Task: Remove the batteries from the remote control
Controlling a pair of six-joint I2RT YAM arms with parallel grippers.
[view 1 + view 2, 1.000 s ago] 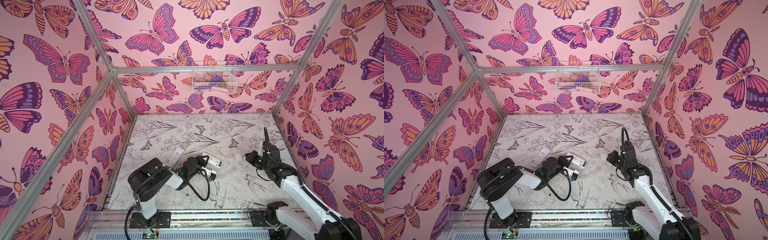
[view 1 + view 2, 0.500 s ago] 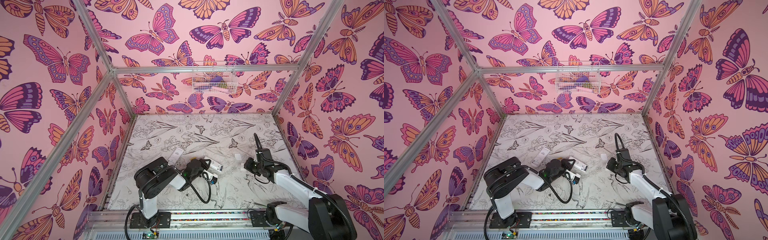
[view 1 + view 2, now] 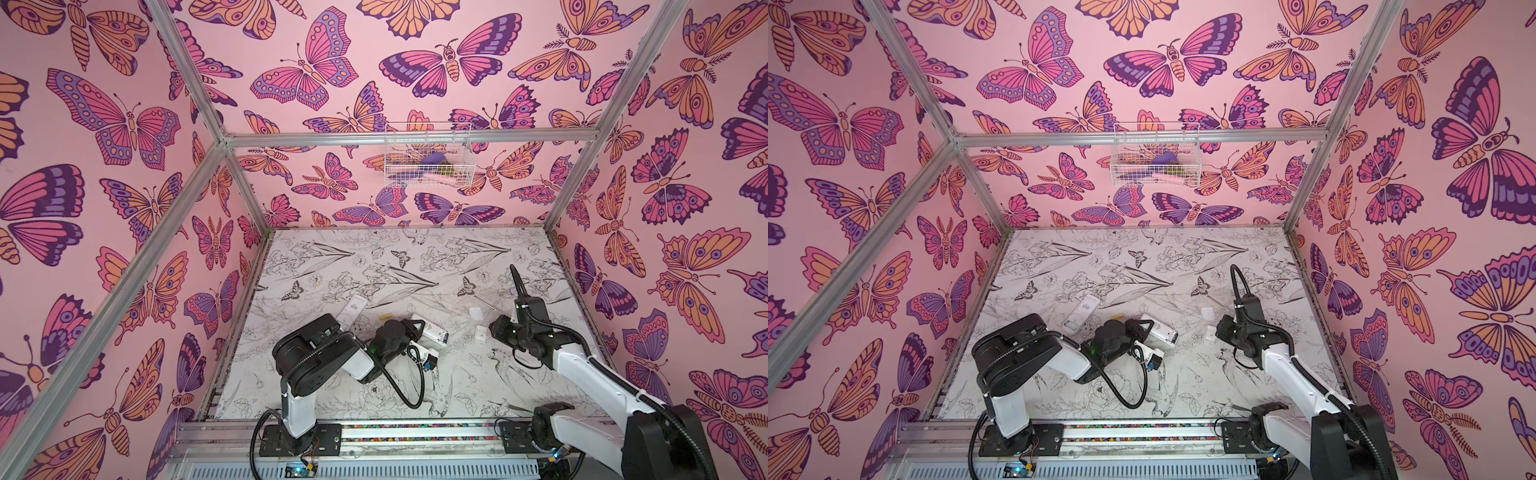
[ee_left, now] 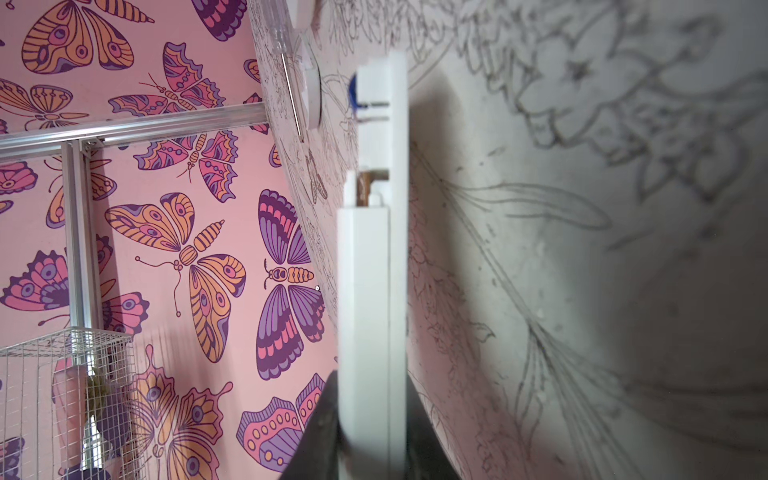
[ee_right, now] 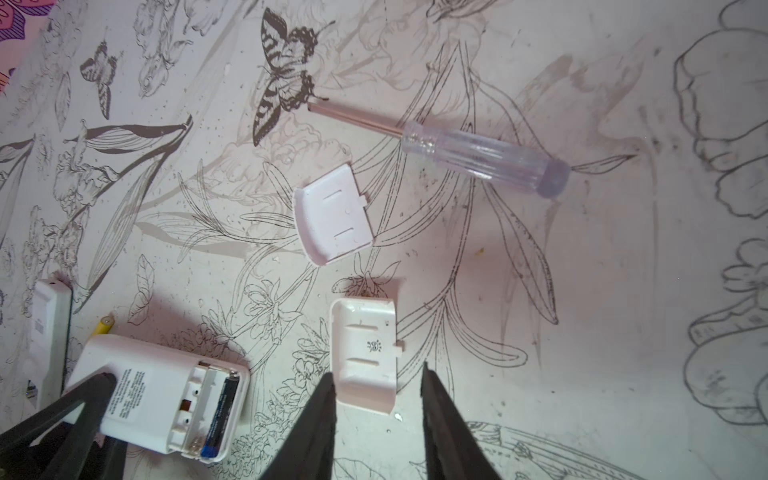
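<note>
A second ago my right pincer (image 5: pixel 377 370) was clamped shut. Half a second ago that arm had folded low and forward. Now it has risen again a little, and its fingers have parted: the near white cover (image 5: pixel 363 357) lies flat on the table (image 5: pixel 582 291) between them, one finger at its edge, the other clear of it, close to the far white cover (image 5: pixel 332 220). My left pincer (image 3: pixel 409 328) has swung slightly rightward, and the remote control (image 3: pixel 432 331) in its grip has shifted a touch toward the front with it
</note>
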